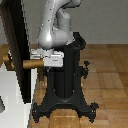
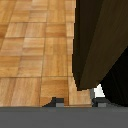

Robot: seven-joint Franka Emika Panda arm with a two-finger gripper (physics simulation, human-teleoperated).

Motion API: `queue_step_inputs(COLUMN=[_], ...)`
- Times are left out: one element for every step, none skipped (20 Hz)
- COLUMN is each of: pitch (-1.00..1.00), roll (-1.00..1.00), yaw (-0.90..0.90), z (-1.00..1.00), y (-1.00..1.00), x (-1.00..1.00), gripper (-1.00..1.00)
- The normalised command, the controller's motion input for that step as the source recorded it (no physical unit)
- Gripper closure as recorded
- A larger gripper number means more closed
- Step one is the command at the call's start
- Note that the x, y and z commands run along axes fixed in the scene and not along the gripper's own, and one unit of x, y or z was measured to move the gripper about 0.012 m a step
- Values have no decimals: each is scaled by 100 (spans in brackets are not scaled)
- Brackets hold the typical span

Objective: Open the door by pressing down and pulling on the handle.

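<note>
The door [image 1: 17, 45] is a tall, very dark panel by a white surface [image 1: 12, 107] at the exterior view's left, seen nearly edge-on. The golden-brown handle [image 1: 32, 64] juts from it toward the robot. My grey-white gripper [image 1: 42, 58] sits right at the handle's free end, just above and against it; whether it touches is unclear. In the wrist view the fingertips [image 2: 53, 102] stand apart, open, with nothing between them. The dark door [image 2: 102, 45] fills one side over the wood floor. The handle is out of the wrist view.
The black robot pedestal [image 1: 65, 75] with splayed feet stands just behind the gripper. A second golden-brown lever end [image 1: 6, 59] shows on the door's other side. Wood parquet floor [image 1: 107, 70] surrounds the pedestal.
</note>
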Motion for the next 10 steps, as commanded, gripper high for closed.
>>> queue_step_inputs(pitch=[0, 0, 0, 0, 0, 0, 0, 0, 0, 0], roll=[0, 0, 0, 0, 0, 0, 0, 0, 0, 0], yaw=[0, 0, 0, 0, 0, 0, 0, 0, 0, 0], z=[0, 0, 0, 0, 0, 0, 0, 0, 0, 0], y=[100, 100, 0, 0, 0, 0, 0, 0, 0, 0], x=[0, 0, 0, 0, 0, 0, 0, 0, 0, 0], gripper=[100, 100, 100, 100, 100, 100, 100, 100, 100, 100])
